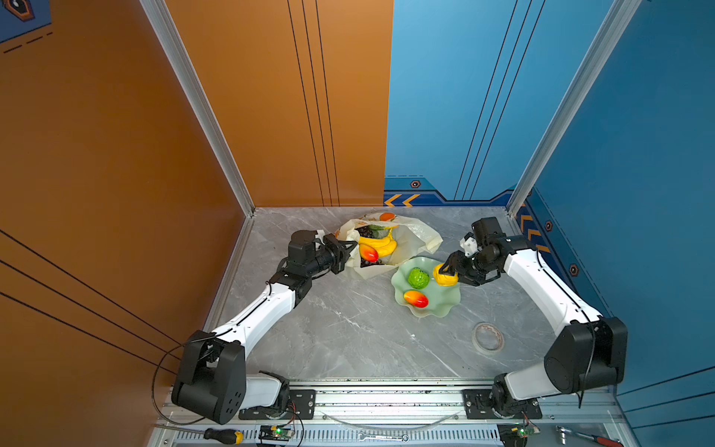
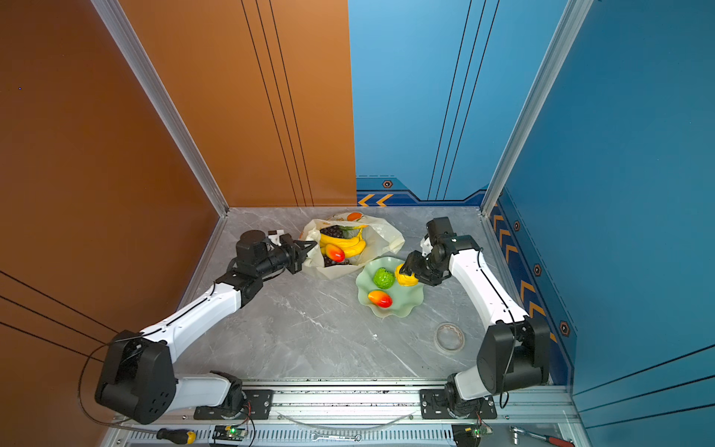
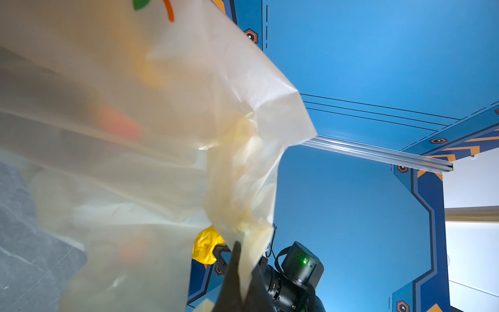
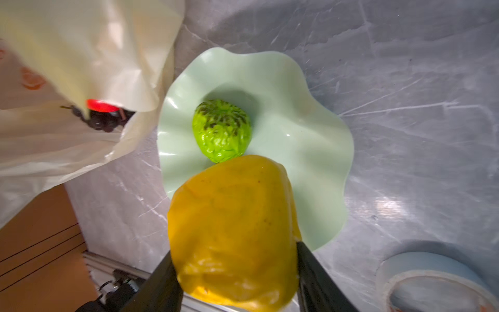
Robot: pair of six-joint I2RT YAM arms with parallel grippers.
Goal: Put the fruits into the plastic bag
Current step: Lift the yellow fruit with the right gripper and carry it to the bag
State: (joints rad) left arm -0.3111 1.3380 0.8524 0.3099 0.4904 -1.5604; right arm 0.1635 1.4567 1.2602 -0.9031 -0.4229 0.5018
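With my left gripper pinching open the left rim of the plastic bag, my right gripper clamps the yellow lumpy fruit at the green dish's right rim, so next, I reckon, I carry it far-left over the bag mouth and release.

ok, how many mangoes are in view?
2. A mango lies in the bag, against the bananas; the other mango sits on the dish, at its near side. More may be hidden inside the bag.
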